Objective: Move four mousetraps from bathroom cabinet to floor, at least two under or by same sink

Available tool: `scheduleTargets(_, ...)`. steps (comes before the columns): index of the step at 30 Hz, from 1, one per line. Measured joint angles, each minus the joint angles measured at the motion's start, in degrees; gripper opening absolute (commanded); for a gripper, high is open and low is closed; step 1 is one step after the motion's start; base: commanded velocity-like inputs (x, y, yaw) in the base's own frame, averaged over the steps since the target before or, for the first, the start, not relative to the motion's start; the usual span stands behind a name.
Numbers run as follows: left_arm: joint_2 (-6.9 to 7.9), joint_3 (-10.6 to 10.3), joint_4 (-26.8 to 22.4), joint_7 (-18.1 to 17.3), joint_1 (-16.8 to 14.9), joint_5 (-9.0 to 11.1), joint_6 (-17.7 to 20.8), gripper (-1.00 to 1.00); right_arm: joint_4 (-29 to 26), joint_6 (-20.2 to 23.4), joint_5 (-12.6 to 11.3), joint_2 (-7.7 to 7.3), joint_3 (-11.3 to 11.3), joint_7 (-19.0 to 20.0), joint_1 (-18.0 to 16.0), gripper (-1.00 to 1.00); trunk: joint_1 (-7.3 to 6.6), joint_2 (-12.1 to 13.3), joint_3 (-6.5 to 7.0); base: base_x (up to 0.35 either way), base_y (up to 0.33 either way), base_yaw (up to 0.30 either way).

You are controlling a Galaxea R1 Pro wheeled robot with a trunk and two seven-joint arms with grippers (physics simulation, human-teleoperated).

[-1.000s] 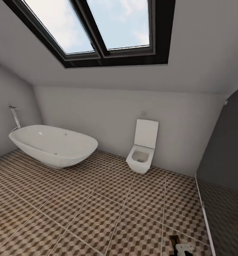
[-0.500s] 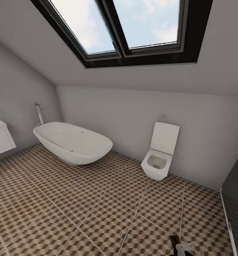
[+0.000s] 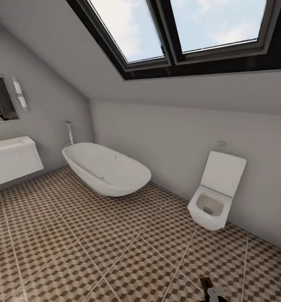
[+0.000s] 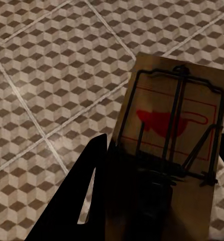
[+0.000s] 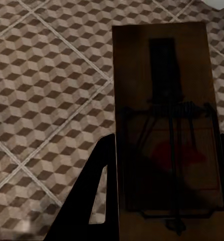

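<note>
My left gripper (image 4: 159,165) is shut on a mousetrap (image 4: 177,100), a tan board with a black spring bar and a red patch, held above the bathroom floor (image 4: 51,75). In my right gripper (image 5: 164,160), also shut, is a second mousetrap (image 5: 162,75), shadowed, over the same cube-pattern tiles (image 5: 46,85). A dark finger (image 4: 89,191) flanks the left board, and a finger (image 5: 94,186) flanks the right one. The white sink (image 3: 10,161) hangs on the left wall in the head view. The cabinet is under the sink.
An oval white bathtub (image 3: 107,167) stands at the back beside the sink. A white square toilet (image 3: 214,201) is on the far wall to the right. A skylight (image 3: 178,33) sits in the sloped ceiling and a mirror (image 3: 1,100) above the sink. Tiled floor (image 3: 115,251) stretches between them.
The head view has swung left: bathtub and toilet slid rightward in the picture, and the sink and mirror have come in at the left. That is camera motion.
</note>
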Motion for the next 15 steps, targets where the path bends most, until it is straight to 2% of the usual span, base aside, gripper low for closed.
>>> scheduleTargets(15, -0.34, 0.0, 0.0, 0.0, 0.0, 0.1, 0.0, -1.0, 0.0, 0.0, 0.0, -0.02, 0.0, 0.0, 0.0, -1.0, 0.0, 0.0, 0.0, 0.327, 0.0, 0.3)
